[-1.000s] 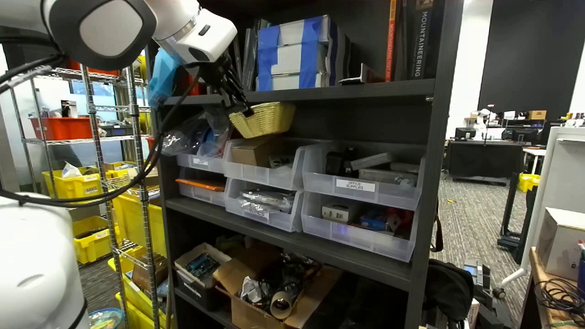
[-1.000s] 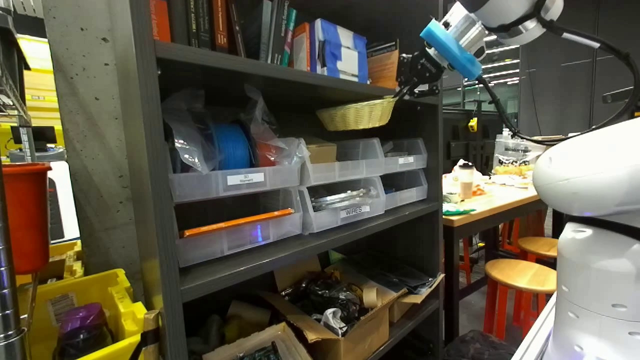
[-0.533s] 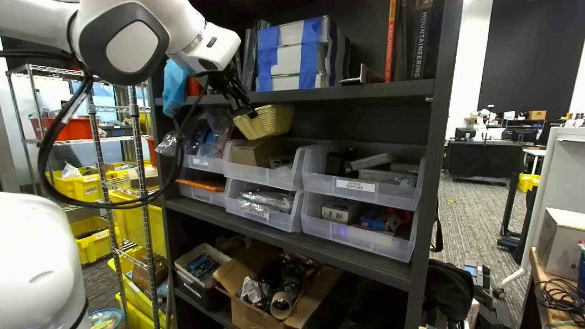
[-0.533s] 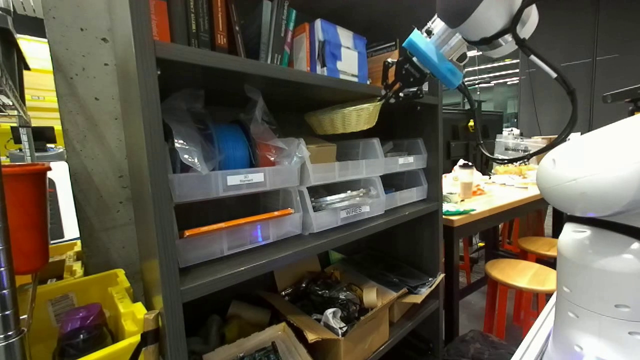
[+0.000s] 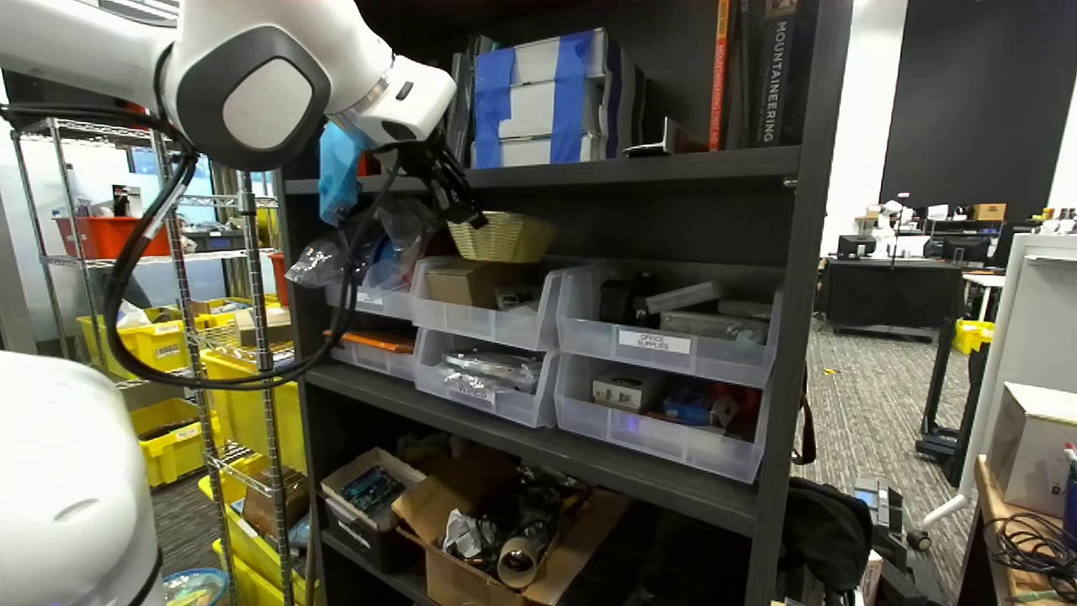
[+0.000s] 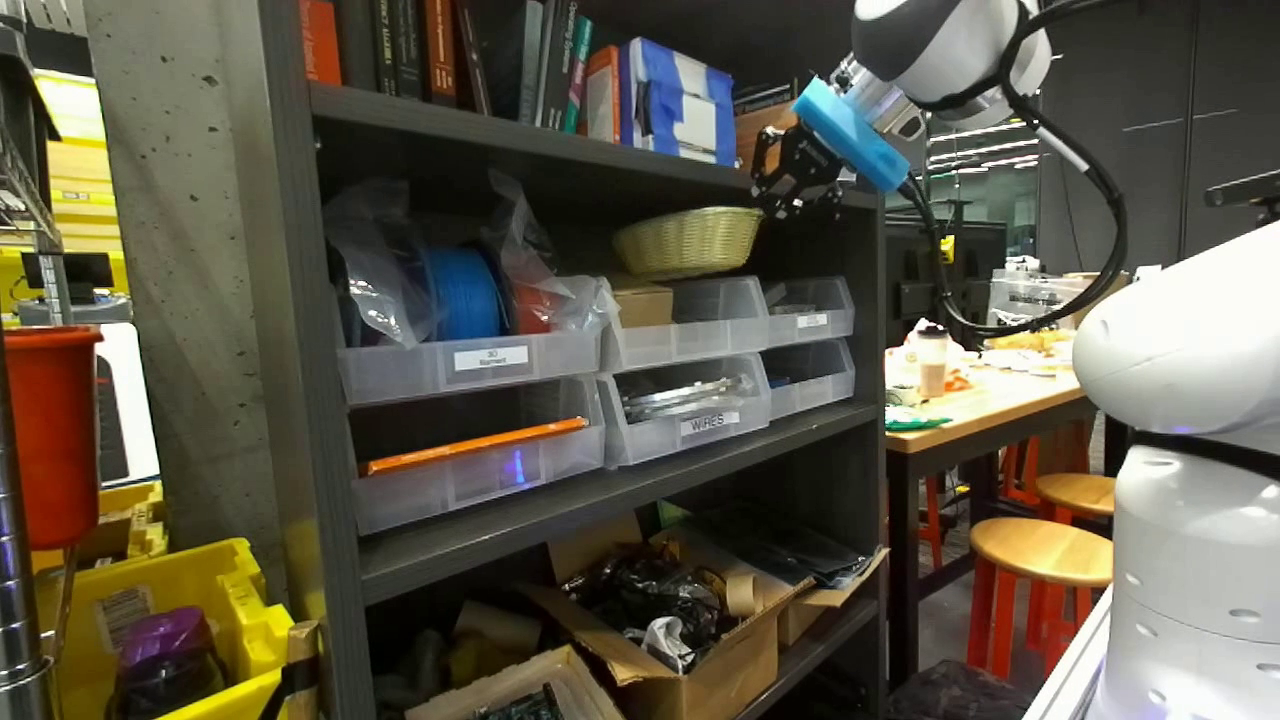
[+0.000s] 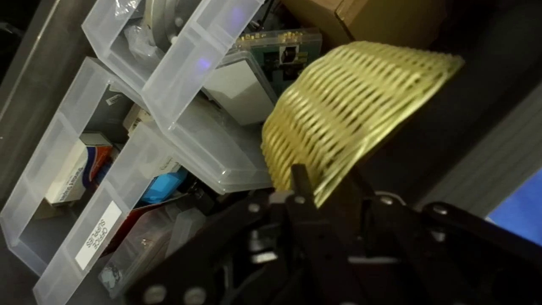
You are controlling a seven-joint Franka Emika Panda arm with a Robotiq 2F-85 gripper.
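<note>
Gripper (image 5: pixel 469 217) and yellow woven basket (image 5: pixel 507 238) are close together in an exterior view: the gripper slants down from the upper left, its tips at the basket's left rim. The basket is above a cardboard box (image 5: pixel 461 284) that stands in a clear bin (image 5: pixel 484 325); whether it rests on either cannot be told. Farther right is the OFFICE SUPPLIES bin (image 5: pixel 728 354), its label readable, and a book (image 5: pixel 776 84) on the shelf (image 5: pixel 673 168) above shows the word MOUNTAINEERING.

A blue spool (image 6: pixel 463 295) appears at the left in an exterior view. Here the basket looks nearly level, mouth up, with the gripper just to its right. Only this view takes in the round stools (image 6: pixel 1040 550) and the wooden table (image 6: pixel 1000 402) beside them, and it spells the label of the WIRES bin (image 6: pixel 650 442) clearly.

The wrist view best shows the gripper's state: its fingers (image 7: pixel 301 180) stand apart, and the one on the left overlaps the end of the rim; contact cannot be told. Only this view makes out, inside the clear bin, a circuit board (image 7: pixel 292 55) in a see-through case beside a white-topped case (image 7: pixel 240 91).
</note>
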